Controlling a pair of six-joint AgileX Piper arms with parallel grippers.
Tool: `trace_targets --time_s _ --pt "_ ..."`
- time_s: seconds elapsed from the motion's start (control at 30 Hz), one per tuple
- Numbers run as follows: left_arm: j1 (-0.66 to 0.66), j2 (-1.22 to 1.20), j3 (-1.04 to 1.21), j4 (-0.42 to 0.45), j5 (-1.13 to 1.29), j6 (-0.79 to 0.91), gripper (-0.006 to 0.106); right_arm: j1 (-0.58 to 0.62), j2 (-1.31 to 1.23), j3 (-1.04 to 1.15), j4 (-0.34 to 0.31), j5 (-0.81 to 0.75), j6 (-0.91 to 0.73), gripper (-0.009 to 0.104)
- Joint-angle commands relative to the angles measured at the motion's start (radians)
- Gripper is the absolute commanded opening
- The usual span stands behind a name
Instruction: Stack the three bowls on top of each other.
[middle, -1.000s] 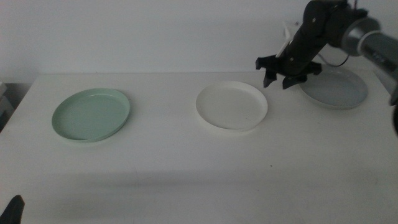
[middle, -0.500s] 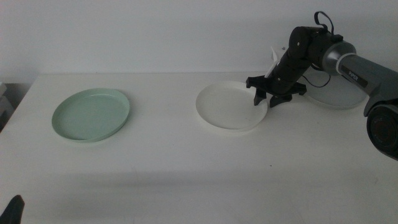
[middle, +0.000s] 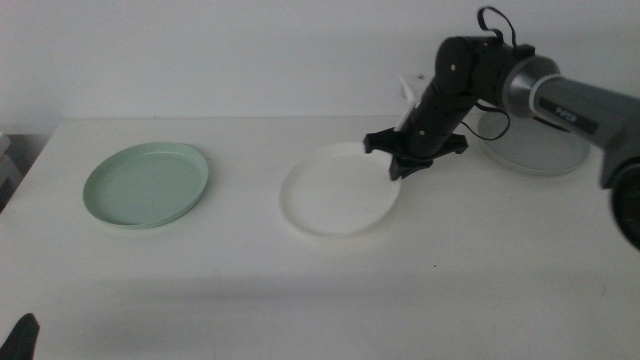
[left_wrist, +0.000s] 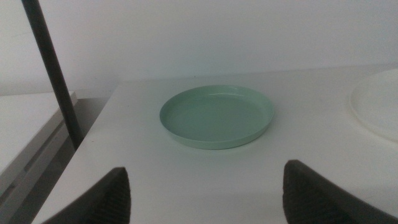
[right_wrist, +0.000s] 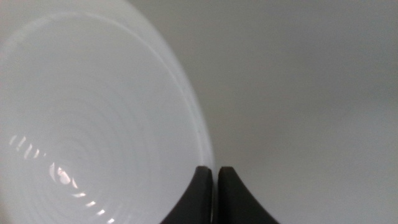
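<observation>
The white bowl (middle: 335, 195) sits mid-table. My right gripper (middle: 400, 165) comes in from the right and is shut on the white bowl's far right rim. In the right wrist view the jaws (right_wrist: 216, 174) pinch the rim of the white bowl (right_wrist: 93, 124). The mint green bowl (middle: 147, 185) lies at the left of the table. The grey bowl (middle: 545, 145) lies at the far right, behind the right arm. My left gripper (left_wrist: 206, 173) is open and empty; it faces the green bowl (left_wrist: 216, 116), with the white bowl's edge (left_wrist: 379, 106) at the side.
The left gripper's tip (middle: 22, 335) shows at the bottom left corner of the middle view. A dark pole (left_wrist: 53, 68) stands beside the table's left edge. A white wall runs behind the table.
My right gripper came down from near the grey bowl onto the white bowl's rim, shut on it, and has pulled the white bowl to the left. The left arm has not moved.
</observation>
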Motion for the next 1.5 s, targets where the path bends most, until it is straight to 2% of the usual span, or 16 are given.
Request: trace_targets --time_s 0.0,0.17,0.43,0.6,0.87,1.07,1.3,1.4,1.47 --pt "-0.005 -0.013 -0.005 -0.006 -0.074 -0.009 0.08 0.038 -0.169 0.069 -0.003 -0.037 -0.011 -0.001" --pt "-0.005 -0.013 -0.005 -0.006 -0.074 -0.009 0.08 0.113 -0.339 0.303 -0.03 -0.155 0.036 -0.001" --pt "-0.005 -0.013 -0.005 -0.006 -0.074 -0.009 0.08 0.215 -0.515 0.648 -0.006 -0.344 0.076 -0.001" --pt "-0.005 -0.013 -0.005 -0.006 -0.074 -0.009 0.08 0.228 -0.554 0.834 0.02 -0.467 0.082 -0.001" --pt "-0.005 -0.013 -0.005 -0.006 -0.074 -0.009 0.08 0.228 -0.551 0.986 0.034 -0.583 0.1 -0.001" --pt "-0.005 -0.013 -0.005 -0.006 -0.074 -0.009 0.08 0.228 -0.551 0.99 0.023 -0.583 0.101 -0.001" --pt "-0.005 -0.013 -0.005 -0.006 -0.074 -0.009 0.08 0.218 -0.559 0.984 0.022 -0.576 0.101 0.04" --pt "-0.005 -0.013 -0.005 -0.006 -0.074 -0.009 0.08 0.168 -0.595 0.949 0.015 -0.539 0.094 0.057" --pt "-0.005 -0.013 -0.005 -0.006 -0.074 -0.009 0.08 0.11 -0.62 0.888 -0.009 -0.486 0.088 0.064"
